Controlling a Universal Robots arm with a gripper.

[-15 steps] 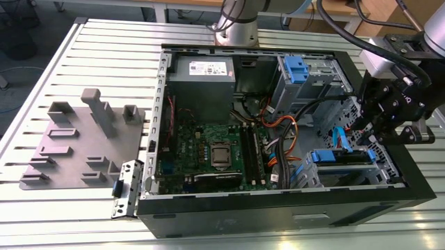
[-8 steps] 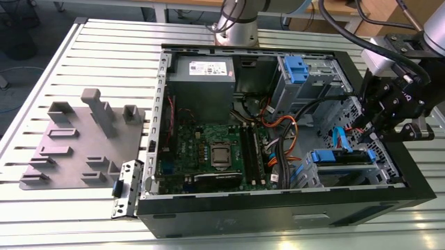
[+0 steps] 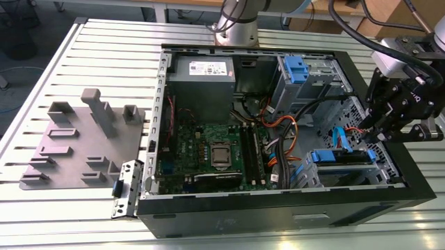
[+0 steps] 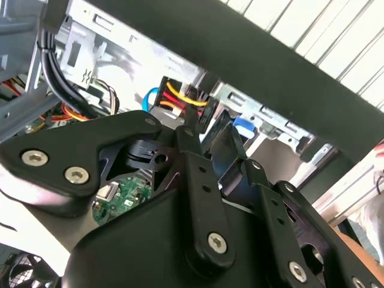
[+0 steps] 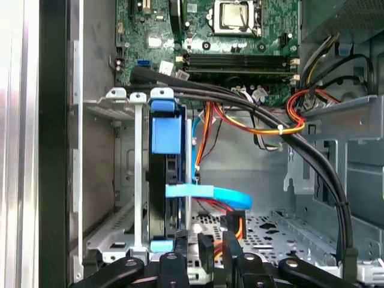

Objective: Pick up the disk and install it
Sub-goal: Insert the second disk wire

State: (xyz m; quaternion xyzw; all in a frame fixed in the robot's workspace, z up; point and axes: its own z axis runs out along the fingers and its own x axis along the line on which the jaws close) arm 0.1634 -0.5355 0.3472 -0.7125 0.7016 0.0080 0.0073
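The disk sits on edge inside the lower drive cage at the front right of the open computer case. Its blue side rails show at the cage mouth. In the first wrist view the disk stands slotted in the metal cage, with a blue rail tab on its end and a blue data cable running from it. My gripper hovers over the case's right wall, just beside the cage. Its fingers are close together with nothing between them. A connector with red and yellow wires lies just beyond the fingertips.
A grey power-supply box fills the case's back left. A bare blue latch on a metal cage is at the back right. The motherboard lies in the middle, with black cable bundles crossing toward the cage. On the exterior view's left, a grey fixture plate rests on the slatted table.
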